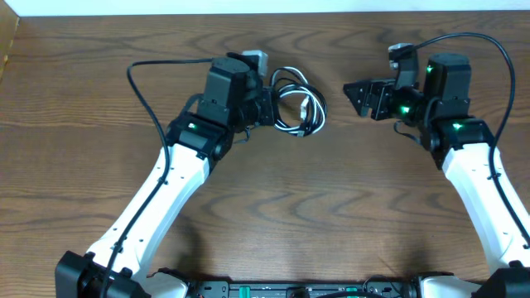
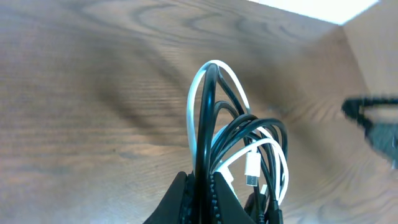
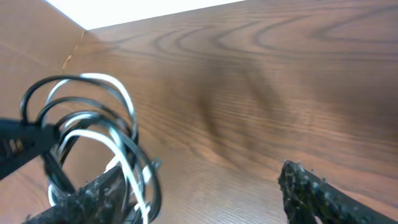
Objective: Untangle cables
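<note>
The black cable and the white cable form one tangled coil at the table's back middle. My left gripper is shut on the coil's left side. In the left wrist view its jaws pinch a black strand, the white cable loops beside it, and a white plug hangs inside the loops. My right gripper is open and empty, a little to the right of the coil. In the right wrist view its fingers are spread wide, with the black and white loops at the left.
The brown wooden table carries nothing else. Its back edge lies just behind both grippers. Thick black arm wires arch over the left arm and the right arm.
</note>
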Robot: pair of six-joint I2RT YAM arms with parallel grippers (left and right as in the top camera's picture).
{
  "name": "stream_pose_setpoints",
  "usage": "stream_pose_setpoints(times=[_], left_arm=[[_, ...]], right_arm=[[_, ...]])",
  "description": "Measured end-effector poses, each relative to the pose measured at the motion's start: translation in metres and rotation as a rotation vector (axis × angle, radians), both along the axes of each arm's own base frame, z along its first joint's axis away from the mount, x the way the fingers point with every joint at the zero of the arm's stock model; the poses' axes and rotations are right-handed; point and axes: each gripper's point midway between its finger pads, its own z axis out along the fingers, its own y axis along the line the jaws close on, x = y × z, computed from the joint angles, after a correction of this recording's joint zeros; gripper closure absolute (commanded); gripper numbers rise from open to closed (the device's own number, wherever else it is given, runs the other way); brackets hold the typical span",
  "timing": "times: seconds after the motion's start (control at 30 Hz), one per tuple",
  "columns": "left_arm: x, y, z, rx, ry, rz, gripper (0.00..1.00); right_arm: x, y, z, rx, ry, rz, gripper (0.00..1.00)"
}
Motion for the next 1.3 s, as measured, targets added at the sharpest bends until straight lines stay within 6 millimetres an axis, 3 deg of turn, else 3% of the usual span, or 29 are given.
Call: stream_pose_setpoints(times=[0.13,0.3,0.53,0.7,0.77,0.87,0.97,1.1,1.3], left_arm=[[0.002,0.004,0.000,-0.048,0.042,0.059,0.93],[0.002,0.003,0.000,-0.075,0.064,0.076,0.92],[0.001,0.003,0.000,-0.087,0.074,0.087,0.93],[0.001,0.002,0.000,-0.090,0.078,0.083,0.93],[-0.001,0.001,0.000,-0.096,0.082,0.073,0.93],[-0.002,-0.001,0.000,-0.102,0.087,0.064,0.93],[-0.004,-0.004,0.000,-0.110,0.096,0.051,0.93],[-0.009,-0.008,-0.004,-0.110,0.119,0.034,0.93],[-0.009,-0.008,-0.005,-0.111,0.123,0.033,0.93]], right_arm=[[-0.003,0.013,-0.004,0.003,0.009,0.035,0.25],[0.000,0.030,-0.025,0.002,0.052,0.076,0.27],[-0.006,0.066,-0.039,0.006,0.062,0.166,0.27],[-0.009,0.079,-0.044,0.001,0.070,0.188,0.36],[-0.008,0.079,-0.051,-0.006,0.088,0.175,0.46],[-0.006,0.077,-0.068,-0.036,0.134,0.137,0.72],[-0.006,0.069,-0.091,-0.081,0.229,0.049,0.75],[-0.005,0.043,-0.124,-0.190,0.337,-0.131,0.75],[0.004,0.029,-0.125,-0.230,0.316,-0.207,0.76]])
